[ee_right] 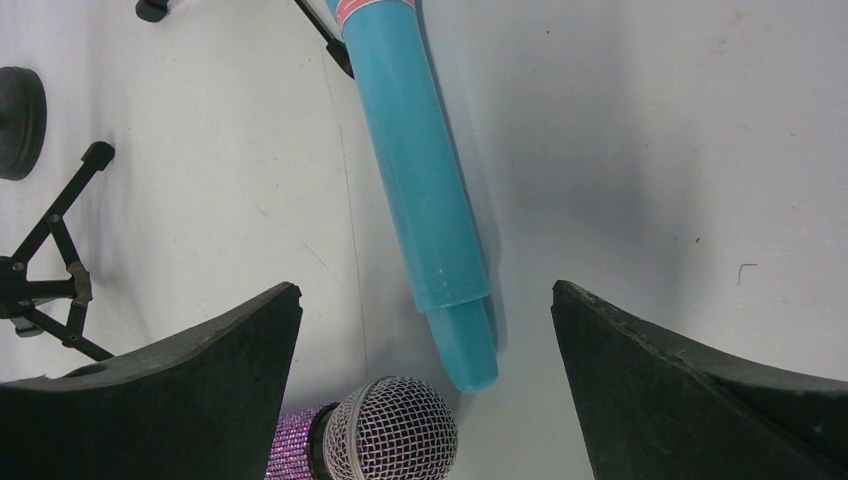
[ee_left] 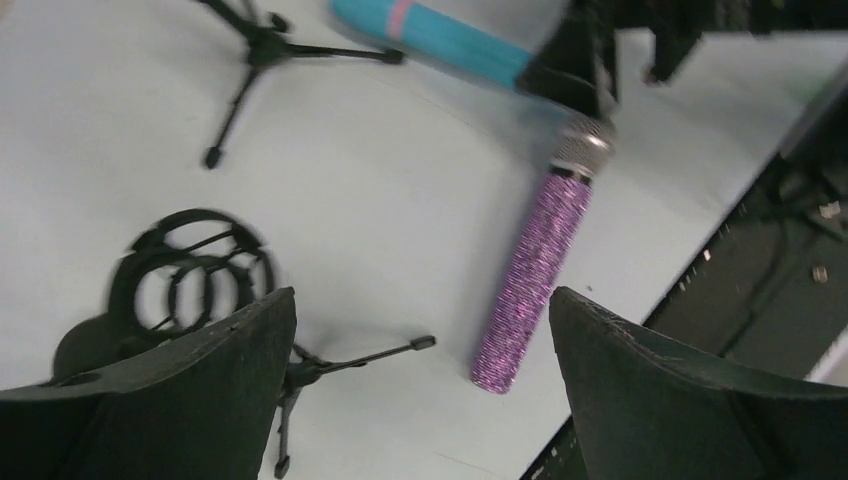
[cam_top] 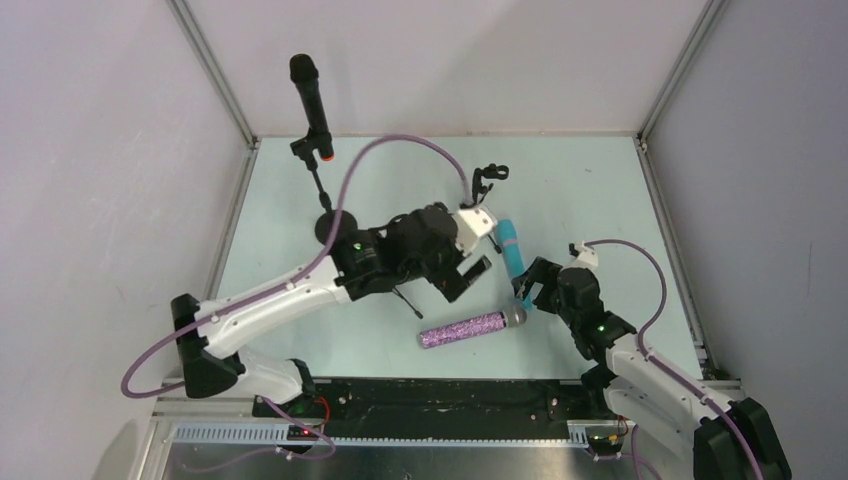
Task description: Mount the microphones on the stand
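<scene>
Purple glittery microphone, silver-headed, lies on the table. Just beyond its head lies the light blue microphone; far beyond it the black microphone stands upright in the stand. Left gripper and right gripper hover near it, jaws wide apart.

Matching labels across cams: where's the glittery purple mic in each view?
Top external: purple microphone lies flat at lower centre, silver head to the right.
Left wrist: purple microphone is right of centre, diagonal, head uppermost.
Right wrist: purple microphone is at the bottom edge, left of centre; only the head and a sliver of body show.
Shared landmark: the light blue microphone, close by that silver head in every view.
</scene>
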Motion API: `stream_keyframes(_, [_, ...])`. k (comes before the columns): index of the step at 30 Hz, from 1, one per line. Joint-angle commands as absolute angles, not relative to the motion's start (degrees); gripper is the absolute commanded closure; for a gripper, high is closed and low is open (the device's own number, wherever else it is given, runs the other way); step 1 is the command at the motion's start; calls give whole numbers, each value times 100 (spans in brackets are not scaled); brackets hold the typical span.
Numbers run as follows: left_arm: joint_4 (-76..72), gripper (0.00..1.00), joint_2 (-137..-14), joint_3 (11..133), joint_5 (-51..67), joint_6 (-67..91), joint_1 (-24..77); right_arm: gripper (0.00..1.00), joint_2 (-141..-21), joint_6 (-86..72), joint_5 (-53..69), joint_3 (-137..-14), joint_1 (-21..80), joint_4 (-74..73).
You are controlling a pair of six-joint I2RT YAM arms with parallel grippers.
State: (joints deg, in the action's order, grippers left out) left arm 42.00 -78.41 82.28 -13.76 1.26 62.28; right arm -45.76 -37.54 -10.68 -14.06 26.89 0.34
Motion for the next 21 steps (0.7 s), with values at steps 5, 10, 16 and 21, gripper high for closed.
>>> stream_keyframes(5, [3951,0,-8537,7740,-298,-497,6744,0,-4324,-3764,-1054,-1587,2557,-293])
stream_keyframes(10, [3656,0,-8917,7342,-60,-475,6938,0,-4241,-3753,-1028,-1546,2479,-345])
stream_keyframes(16, [2895,1,-9166,6458,243,-656,7047,0,-4215,-3733,-971,-1514,2407,-381])
stream_keyframes(21, [2522,1,-9570,6088,98,-658,7041,0,-4201,-3729,-934,-1476,2355,-378])
